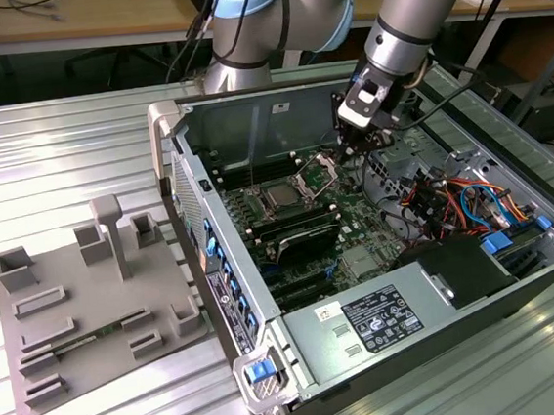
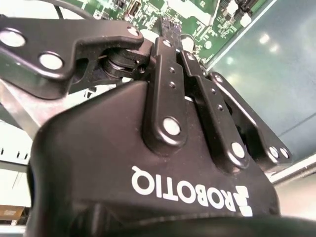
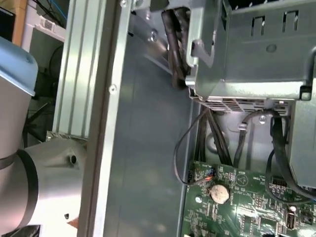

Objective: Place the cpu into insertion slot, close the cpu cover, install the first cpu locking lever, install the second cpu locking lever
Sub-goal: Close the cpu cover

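The gripper (image 1: 361, 143) is hovering inside the computer case (image 1: 249, 122), just right of the cpu cover (image 1: 319, 172), which is standing tilted open. The cpu (image 1: 281, 196) is sitting in the insertion slot (image 1: 262, 200), left of the cover. The gripper is fully closed.

White brand lettering runs upside down across the body of the gripper (image 2: 165, 32) in the second wrist view; a label (image 1: 381, 320) and small sticker (image 1: 328, 311) lie on the power supply (image 1: 316, 361), both too small to read
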Action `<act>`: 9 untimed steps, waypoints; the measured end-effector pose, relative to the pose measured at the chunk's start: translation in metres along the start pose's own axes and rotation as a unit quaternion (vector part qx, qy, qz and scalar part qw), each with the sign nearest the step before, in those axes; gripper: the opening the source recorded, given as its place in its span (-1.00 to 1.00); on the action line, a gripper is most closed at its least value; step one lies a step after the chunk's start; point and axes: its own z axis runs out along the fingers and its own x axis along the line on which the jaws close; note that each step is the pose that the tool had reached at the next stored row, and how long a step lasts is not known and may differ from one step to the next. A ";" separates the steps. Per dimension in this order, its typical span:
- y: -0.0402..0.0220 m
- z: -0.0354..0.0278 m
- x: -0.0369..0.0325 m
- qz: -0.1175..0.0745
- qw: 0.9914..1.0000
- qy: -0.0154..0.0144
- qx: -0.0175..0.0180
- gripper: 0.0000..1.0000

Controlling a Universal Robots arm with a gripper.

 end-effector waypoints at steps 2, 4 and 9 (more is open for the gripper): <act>-0.0015 0.0040 -0.0001 0.000 1.000 0.000 0.000 -0.79; -0.0068 0.0046 0.0004 0.000 1.000 0.000 0.000 -0.79; -0.0246 0.0059 0.0020 0.000 1.000 0.000 -0.001 -0.79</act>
